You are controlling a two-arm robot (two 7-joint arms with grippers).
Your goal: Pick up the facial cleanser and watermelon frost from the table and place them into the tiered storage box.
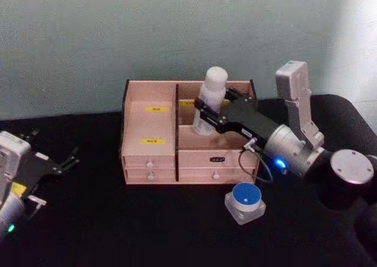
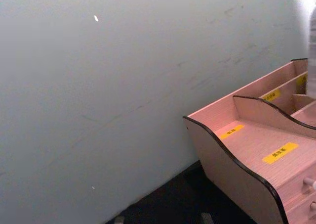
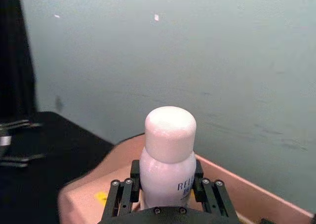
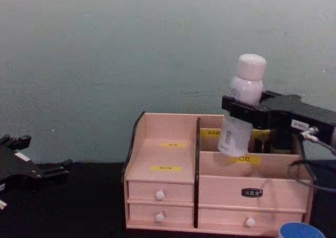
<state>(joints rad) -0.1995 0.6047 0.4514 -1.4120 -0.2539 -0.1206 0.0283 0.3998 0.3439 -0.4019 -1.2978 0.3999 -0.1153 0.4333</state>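
The facial cleanser (image 1: 211, 99), a white bottle with a rounded cap, hangs tilted over the rear right compartment of the tiered storage box (image 1: 150, 125). My right gripper (image 1: 206, 116) is shut on its body, seen close up around the bottle (image 3: 168, 155) and from the side (image 4: 242, 101). The watermelon frost (image 1: 244, 201), a small pale case with a round blue lid, rests on the table in front of the box's right corner. My left gripper (image 1: 70, 158) is parked open at the far left, low over the table.
The pale pink box (image 4: 168, 159) stands on a black tabletop against a grey-green wall, its small white-knobbed drawers facing me. The left compartments (image 2: 247, 150) with yellow labels hold nothing. Open black table lies between the left gripper and the box.
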